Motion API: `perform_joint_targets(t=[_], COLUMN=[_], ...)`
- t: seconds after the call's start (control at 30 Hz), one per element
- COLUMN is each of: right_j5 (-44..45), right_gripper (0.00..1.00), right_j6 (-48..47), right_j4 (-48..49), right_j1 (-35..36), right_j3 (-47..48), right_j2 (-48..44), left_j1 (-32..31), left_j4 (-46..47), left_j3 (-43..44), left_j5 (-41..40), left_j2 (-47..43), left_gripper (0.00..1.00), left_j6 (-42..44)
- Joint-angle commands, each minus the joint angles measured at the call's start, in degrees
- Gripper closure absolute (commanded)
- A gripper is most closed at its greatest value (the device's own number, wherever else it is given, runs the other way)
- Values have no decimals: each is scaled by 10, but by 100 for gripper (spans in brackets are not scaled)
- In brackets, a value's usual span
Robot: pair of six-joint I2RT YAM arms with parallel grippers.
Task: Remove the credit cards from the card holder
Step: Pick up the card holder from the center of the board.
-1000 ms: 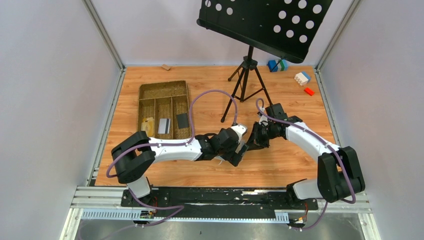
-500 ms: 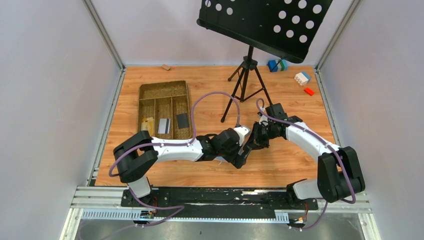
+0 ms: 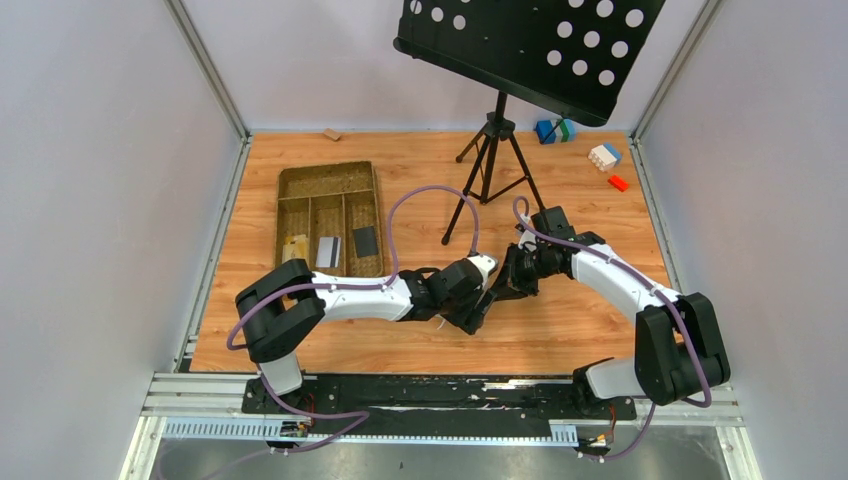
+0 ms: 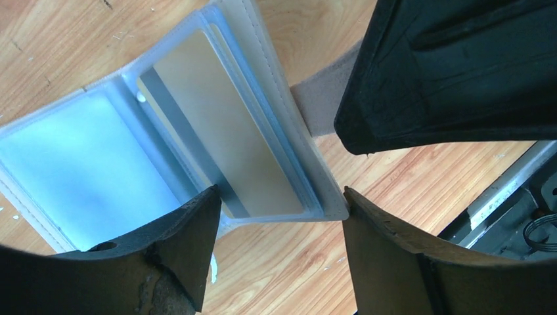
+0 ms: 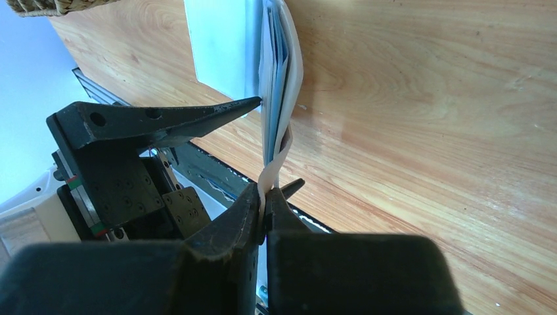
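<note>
The cream card holder [image 4: 328, 190] hangs open, light blue inside, with a pale credit card [image 4: 223, 138] with a dark stripe in a clear sleeve. My right gripper [image 5: 265, 197] is shut on the closure tab [image 5: 269, 176] and holds the holder [image 5: 281, 72] upright on edge. My left gripper [image 4: 281, 197] is open, its fingertips on either side of the leaf that holds the card, close against it. From above, both grippers [image 3: 482, 305] [image 3: 503, 285] meet mid-table. An orange-yellow card [image 3: 296, 248], a silver card [image 3: 327, 251] and a black card [image 3: 365, 240] lie in the woven tray [image 3: 328, 168].
A black music stand [image 3: 490, 150] on a tripod rises behind the grippers. Toy blocks [image 3: 553, 130] [image 3: 604, 155] [image 3: 618, 183] sit at the back right, a small wooden block [image 3: 331, 134] at the back left. Metal rails and grey walls border the wooden table.
My left arm has pushed a little further right toward the holder and its jaws have narrowed. The right arm has stayed put with the tab.
</note>
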Motion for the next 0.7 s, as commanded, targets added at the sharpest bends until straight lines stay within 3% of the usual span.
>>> perform_joint_targets(t=[0.0,0.17,0.27,0.37,0.53,0.67], right_j5=[-9,-9,-7,-1,9,9], right_gripper=[98,90,76,53,26,19], right_j6=[7,6,4,7,20,35], right_j4=[6,7,9,11,25,53], right_j1=[-3,-7,-11,-15,-21,-21], right_j3=[20,20,17,11,-3,-17], right_j2=[-13,-14,-16,-21,-26,-12], left_j1=[-1,-2,-1,0,0,1], left_j4=[-7,5,12,16,23,28], left_j3=[18,3,-4,-9,-15,-17], left_j5=[-18,-18,-17,-19,-20,-17], left_j2=[-9,-19,-21,-24,-29,-31], left_gripper=[30,41,44,45,47,48], left_j6=[-15,-25,-29,-36,-41,-43])
